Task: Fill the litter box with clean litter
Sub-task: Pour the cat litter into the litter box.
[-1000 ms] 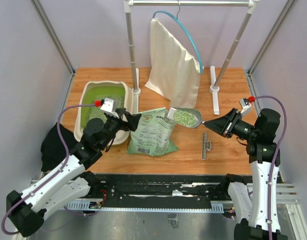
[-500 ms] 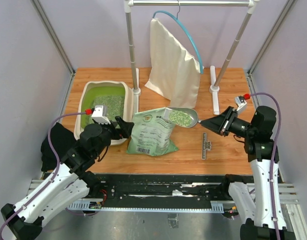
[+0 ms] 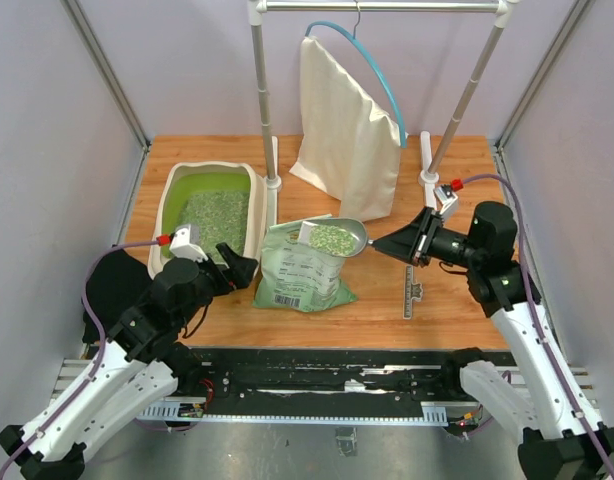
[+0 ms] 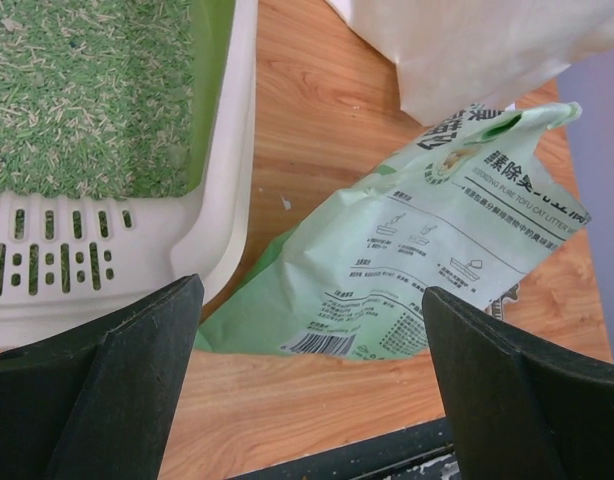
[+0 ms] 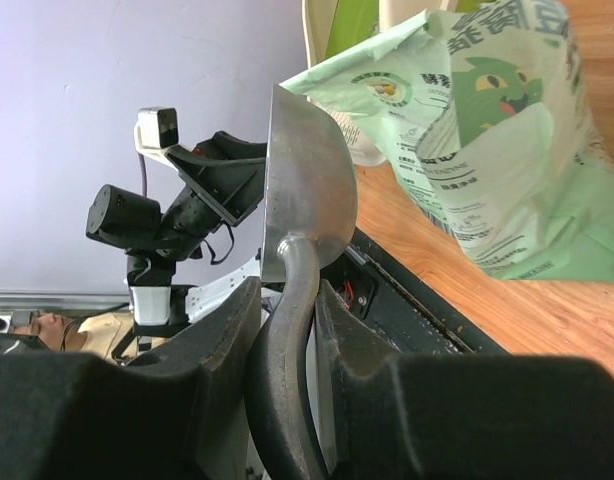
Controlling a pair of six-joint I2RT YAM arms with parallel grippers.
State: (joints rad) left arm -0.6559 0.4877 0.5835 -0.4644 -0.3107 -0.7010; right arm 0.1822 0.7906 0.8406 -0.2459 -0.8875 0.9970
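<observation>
Steel scoop (image 3: 358, 237) sits bowl-up with a load of clean litter (image 3: 330, 238), which I judge keeps the granules from spilling. My right gripper (image 3: 392, 243) pinches its handle from 3 o'clock. The litter box (image 3: 167, 205) lies at 10 o'clock from the green bag (image 3: 297, 275), with granules already inside. My left gripper (image 3: 237, 270) is spread wide and empty at the bag's 9 o'clock. The overhead view shows the load, while the right wrist view shows only the scoop's underside. The left wrist view shows the box's slotted ledge.

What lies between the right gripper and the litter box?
Top view: the metal scoop held by the right gripper, carrying litter, and the green bag lie between that gripper and the litter box.
</observation>
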